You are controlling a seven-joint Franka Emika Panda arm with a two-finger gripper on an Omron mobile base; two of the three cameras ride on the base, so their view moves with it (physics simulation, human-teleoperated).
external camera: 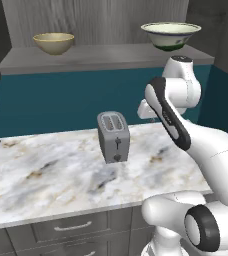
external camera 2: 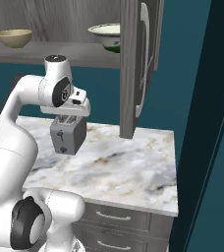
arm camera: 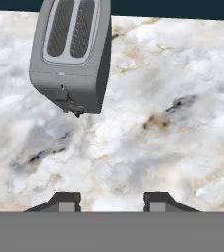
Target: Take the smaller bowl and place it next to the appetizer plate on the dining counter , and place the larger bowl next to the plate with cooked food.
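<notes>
Gripper [arm camera: 111,199] hangs empty, jaws parted, above the marbled counter [arm camera: 173,128] beside the grey toaster [arm camera: 70,54]; the small tan-yellow bowl [external camera: 53,42] sits on the shelf [external camera: 86,59] above, so reaching up risks clipping the shelf edge

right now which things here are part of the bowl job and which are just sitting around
Part of the job:
- smaller bowl, on the shelf
- larger bowl, on the same shelf
- end effector, jaws apart, holding nothing

Just lying about:
- toaster, upright on the marbled counter
- open cabinet door
</notes>
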